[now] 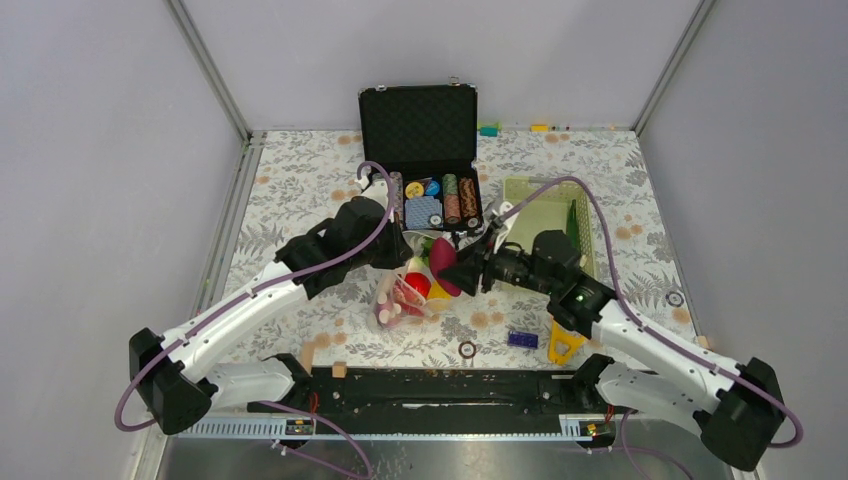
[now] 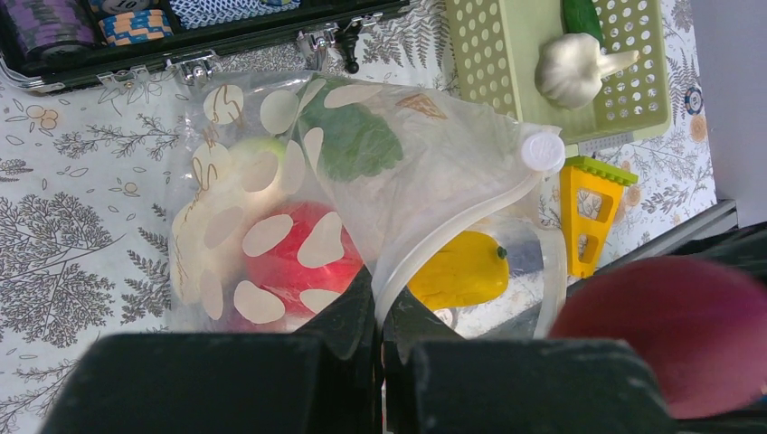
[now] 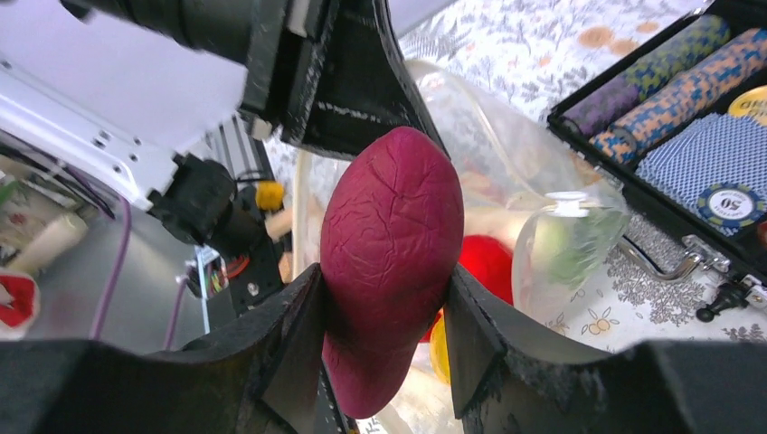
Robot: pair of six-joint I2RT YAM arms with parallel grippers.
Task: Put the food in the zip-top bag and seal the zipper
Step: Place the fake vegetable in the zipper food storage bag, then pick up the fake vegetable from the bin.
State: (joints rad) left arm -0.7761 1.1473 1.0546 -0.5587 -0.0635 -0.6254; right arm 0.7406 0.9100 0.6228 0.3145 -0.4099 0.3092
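Observation:
The clear zip-top bag lies in mid-table, its mouth held up and open. Inside show a red round food, a yellow food, a green leafy piece and pale pieces. My left gripper is shut on the bag's zipper strip at the mouth edge; it also shows in the top view. My right gripper is shut on a purple food and holds it at the bag's mouth, next to the left fingers. In the top view this gripper is right of the bag.
An open black case with poker chips stands just behind the bag. A pale green basket on the right holds a white garlic and a green piece. A yellow toy piece and a small blue block lie near the front.

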